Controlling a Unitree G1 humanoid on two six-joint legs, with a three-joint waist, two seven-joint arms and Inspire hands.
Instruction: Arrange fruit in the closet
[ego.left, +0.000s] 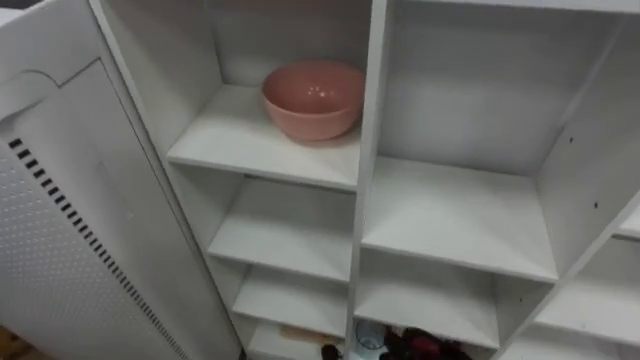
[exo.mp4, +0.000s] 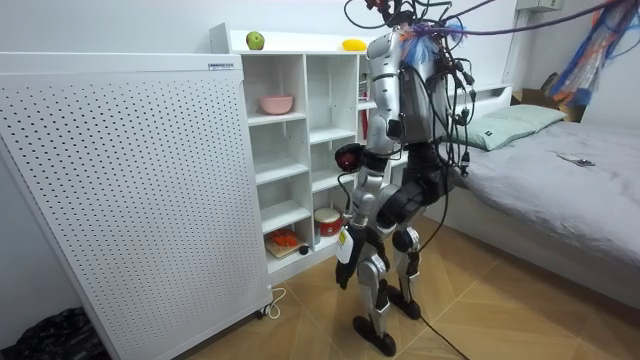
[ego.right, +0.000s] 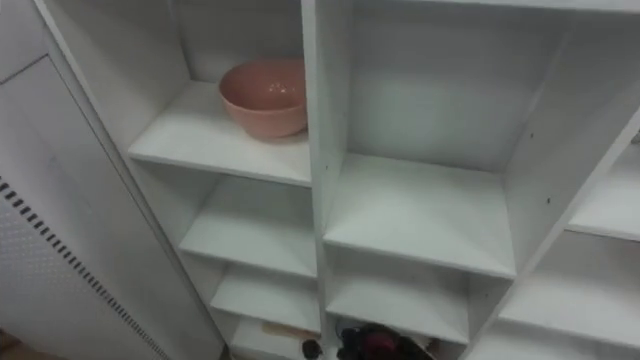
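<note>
Robot standing before the open white closet (ego.left: 366, 150), with a bed (exo.mp4: 570, 190) behind it and a perforated white panel (exo.mp4: 130, 190) at the closet's side. I see 2 fruits on the closet's top: a green apple (exo.mp4: 255, 40) toward the room view's left and a yellow fruit (exo.mp4: 352, 44) further right. 1 pink bowl (ego.left: 312, 98) sits upright on an upper shelf of the left column. The right hand (exo.mp4: 346, 153) is raised toward the closet with something dark red (exo.mp4: 350, 160) at it. The left hand (exo.mp4: 345, 255) hangs by the thigh. I cannot tell either hand's state.
</note>
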